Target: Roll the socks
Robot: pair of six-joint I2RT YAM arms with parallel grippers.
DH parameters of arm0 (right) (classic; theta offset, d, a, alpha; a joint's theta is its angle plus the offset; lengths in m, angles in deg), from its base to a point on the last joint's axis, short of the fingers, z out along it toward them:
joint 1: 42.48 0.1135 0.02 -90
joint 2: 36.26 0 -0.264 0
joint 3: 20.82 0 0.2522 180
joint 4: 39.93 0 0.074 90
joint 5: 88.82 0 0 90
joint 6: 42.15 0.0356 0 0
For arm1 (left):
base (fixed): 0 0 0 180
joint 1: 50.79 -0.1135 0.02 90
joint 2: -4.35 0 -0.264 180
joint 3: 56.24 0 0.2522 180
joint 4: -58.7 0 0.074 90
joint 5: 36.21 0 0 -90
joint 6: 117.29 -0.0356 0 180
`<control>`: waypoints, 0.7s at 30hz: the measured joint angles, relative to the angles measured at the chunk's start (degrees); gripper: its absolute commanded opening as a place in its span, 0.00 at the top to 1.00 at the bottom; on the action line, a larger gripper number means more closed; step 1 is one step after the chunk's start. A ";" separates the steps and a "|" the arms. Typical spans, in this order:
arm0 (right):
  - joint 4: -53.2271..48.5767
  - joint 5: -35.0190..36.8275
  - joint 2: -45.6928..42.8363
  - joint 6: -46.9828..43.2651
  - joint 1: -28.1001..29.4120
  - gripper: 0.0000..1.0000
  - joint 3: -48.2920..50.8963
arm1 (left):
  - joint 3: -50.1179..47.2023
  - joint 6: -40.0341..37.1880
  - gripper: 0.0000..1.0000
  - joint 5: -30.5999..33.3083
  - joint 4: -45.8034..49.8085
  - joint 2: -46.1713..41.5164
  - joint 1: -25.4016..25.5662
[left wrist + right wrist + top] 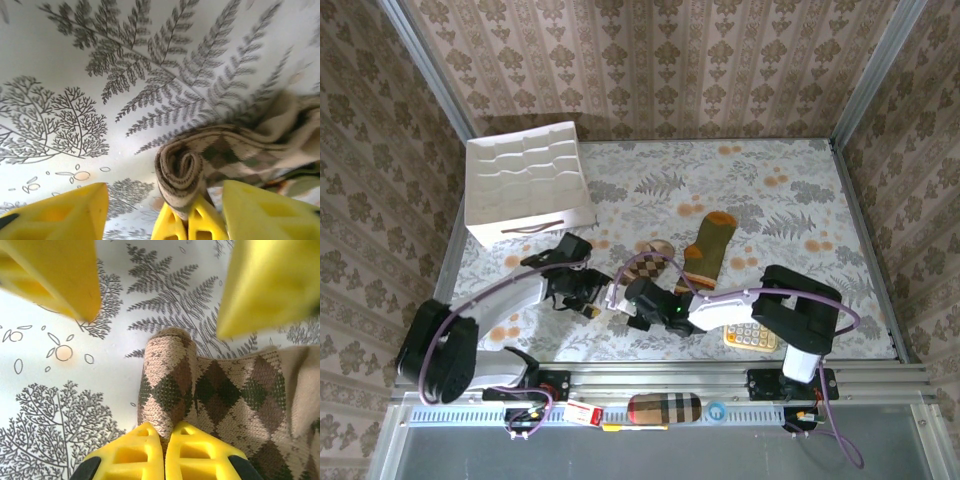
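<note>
Well to the left of the argyle sock (170,385), and farther back, a white divider box (525,185) stands on the fern-printed table (790,200). The left gripper (165,187) sits at the argyle sock's left end, with its yellow fingers apart, one on either side of the rolled part. The argyle sock lies between the two grippers. Its left end is wound into a tight roll and the rest trails flat to the right. The right gripper (164,429) has its fingers pressed together on the roll's edge, pinching the fabric. Just right of the argyle sock lies the olive sock (708,245), flat and unrolled, with its orange toe pointing away from the arms.
</note>
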 measured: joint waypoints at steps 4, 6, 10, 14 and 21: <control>0.44 -11.91 -0.42 4.52 -5.49 1.00 0.52 | -1.40 -0.70 0.35 0.13 -1.97 -3.82 -2.08; 0.28 -17.77 -0.39 6.56 -8.33 1.00 0.55 | -2.62 -0.87 0.38 0.11 -3.67 -4.94 -2.14; -0.44 -28.65 1.14 9.99 -13.51 1.00 -0.31 | -5.70 -0.66 0.47 0.13 -8.28 -5.97 -1.03; -1.18 -36.70 3.28 12.61 -17.00 1.00 -1.68 | -7.21 -0.04 0.52 0.39 -12.24 -5.97 1.64; -4.79 -46.77 7.32 15.43 -21.09 1.00 -5.44 | -8.79 1.03 0.53 1.44 -19.85 -4.13 4.50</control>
